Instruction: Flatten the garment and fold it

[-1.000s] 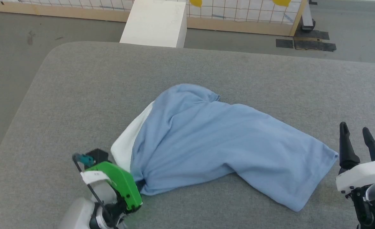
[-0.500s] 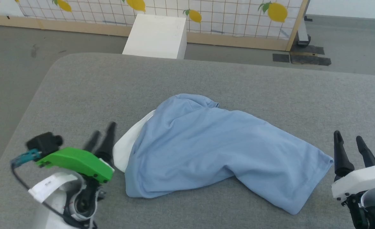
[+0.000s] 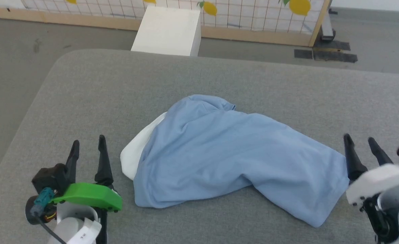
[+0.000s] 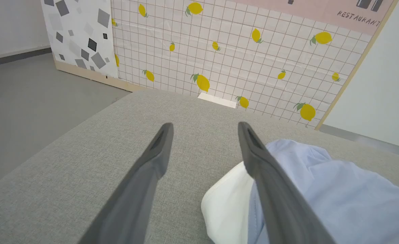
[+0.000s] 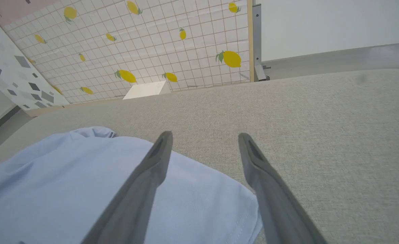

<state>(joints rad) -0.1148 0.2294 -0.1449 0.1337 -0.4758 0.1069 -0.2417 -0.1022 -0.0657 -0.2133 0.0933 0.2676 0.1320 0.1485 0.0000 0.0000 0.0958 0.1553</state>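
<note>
Left gripper [image 3: 88,140] backs off wide to garment's [image 3: 226,152] 9 o'clock, right gripper [image 3: 359,138] wide at 3; pinching doubled layers could lock creases.

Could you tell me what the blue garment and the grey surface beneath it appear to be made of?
The garment: soft matte light-blue cloth, probably a knit or jersey; it slumps in rounded folds and has a stitched hem, with a white part at one end. The grey surface: matte woven upholstery-like fabric; the wrist views show a fine crosswise weave, and its rounded corner suggests padding.
</note>
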